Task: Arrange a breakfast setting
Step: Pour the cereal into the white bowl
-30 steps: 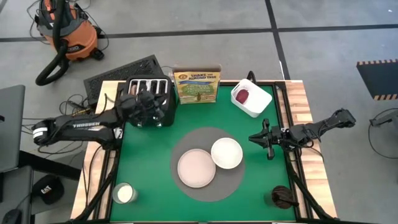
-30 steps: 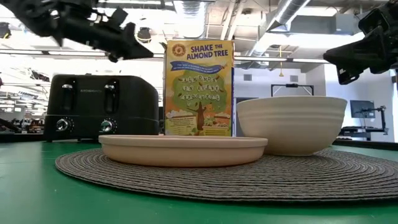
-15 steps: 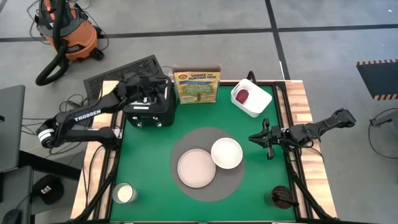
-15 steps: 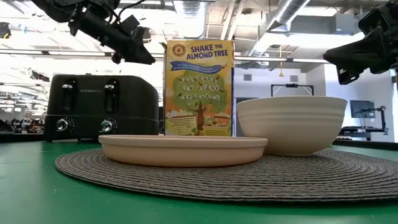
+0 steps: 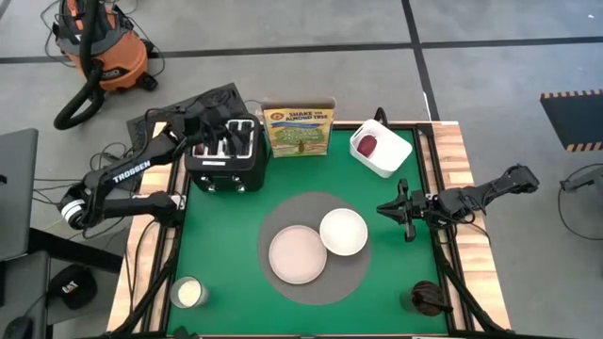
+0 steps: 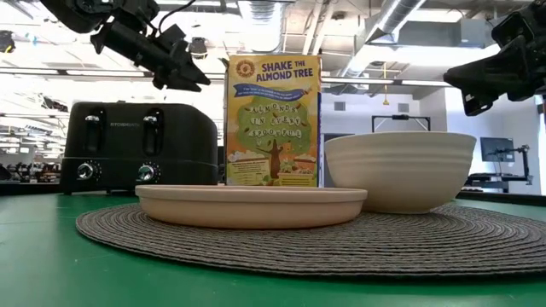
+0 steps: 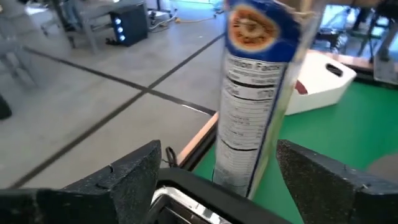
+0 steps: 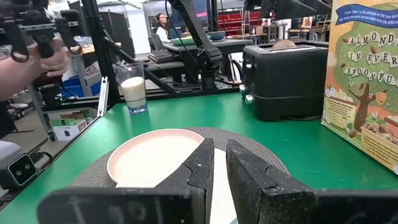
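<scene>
The pale plate (image 5: 298,254) and the white bowl (image 5: 344,232) sit side by side on a round woven mat (image 5: 283,209) in the middle of the green table. A dark-red fruit (image 5: 368,144) lies in the white square container (image 5: 386,155) at the far right. My left gripper (image 5: 203,122) hangs open over the far left part of the black toaster (image 5: 226,158); in its wrist view nothing lies between its fingers (image 7: 127,180). My right gripper (image 5: 407,213) waits right of the bowl, shut and holding nothing (image 8: 219,165).
A cereal box (image 5: 298,128) stands upright at the far edge next to the toaster. A glass of white drink (image 5: 187,293) is at the near left corner and a dark round object (image 5: 431,299) at the near right. A person's hand (image 8: 37,62) shows beyond the table.
My left gripper has gone from over the toaster's middle toward the table's far left, rising a little, and its fingers have opened. Plate, bowl and toaster stay where they were.
</scene>
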